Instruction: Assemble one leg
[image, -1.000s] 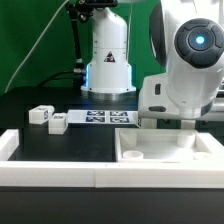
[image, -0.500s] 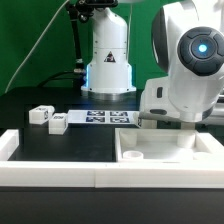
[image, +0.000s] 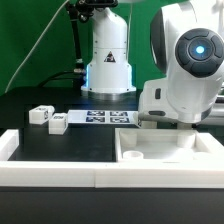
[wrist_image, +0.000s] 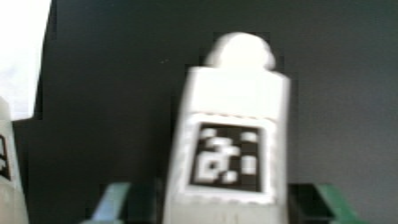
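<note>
In the wrist view a white leg (wrist_image: 231, 130) with a black-and-white tag on its side stands between my gripper's (wrist_image: 224, 203) two teal fingers. Its rounded tip points away from the camera. The dark pads are on either side of it, and the gripper is still closing on it. In the exterior view my hand hangs low behind the large white square tabletop piece (image: 165, 150) at the exterior view's right, and the arm's body hides the jaws and the leg between them. Two more small tagged legs (image: 40, 114) (image: 58, 121) lie on the black table at the exterior view's left.
The marker board (image: 105, 118) lies flat in front of the arm's base. A white raised wall (image: 60, 170) runs along the front of the table and up its side. Another white part (wrist_image: 11, 150) shows at the wrist view's edge.
The arm has shifted only slightly, the hand a little lower behind the tabletop piece. The loose legs and the marker board have not moved.
</note>
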